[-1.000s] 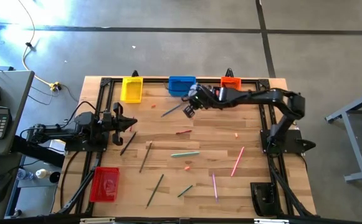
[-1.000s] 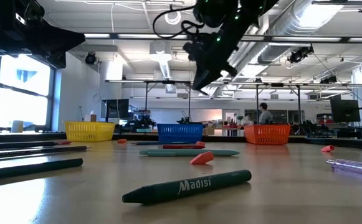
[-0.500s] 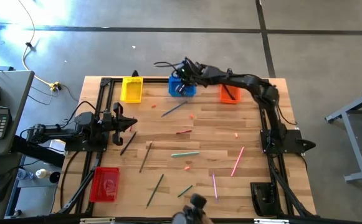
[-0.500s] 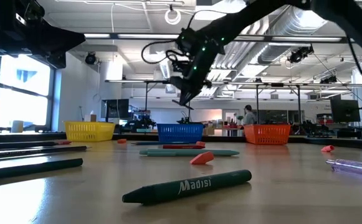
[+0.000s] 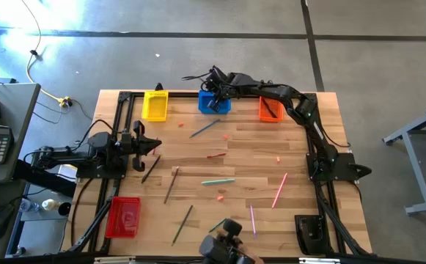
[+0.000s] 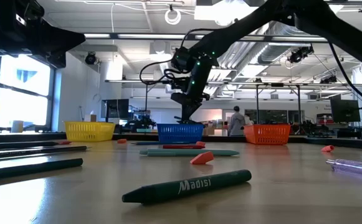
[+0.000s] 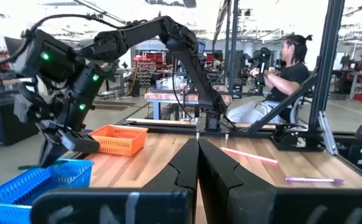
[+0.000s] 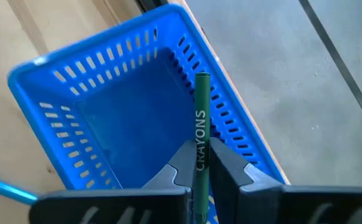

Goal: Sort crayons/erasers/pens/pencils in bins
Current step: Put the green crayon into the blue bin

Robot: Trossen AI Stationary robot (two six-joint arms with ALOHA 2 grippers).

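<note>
High view, straight down on the table: right gripper (image 5: 214,88) stretched to the far edge, poised over the blue bin (image 5: 214,102), which sits between the yellow bin (image 5: 155,105) and the orange bin (image 5: 270,110). Left gripper (image 5: 141,144) parked near the left edge, well apart from the blue bin, so the right arm by far the nearer.

Low view, level across the table: right gripper (image 6: 187,107) hanging directly above the blue bin (image 6: 180,132), pointing down into it, clear of the rim.

Right wrist view: green crayon (image 8: 200,143) pinched between the two dark fingers (image 8: 221,165), marked "CRAYONS", long axis running straight out from the fingertips, far end over the blue bin (image 8: 75,81), close beside one side wall, bin floor bare. Judged a release away from dropping inside.

Left wrist view: left fingers (image 7: 184,168) pressed together, holding nothing; right arm seen farther off above the blue bin (image 7: 37,180).
</note>
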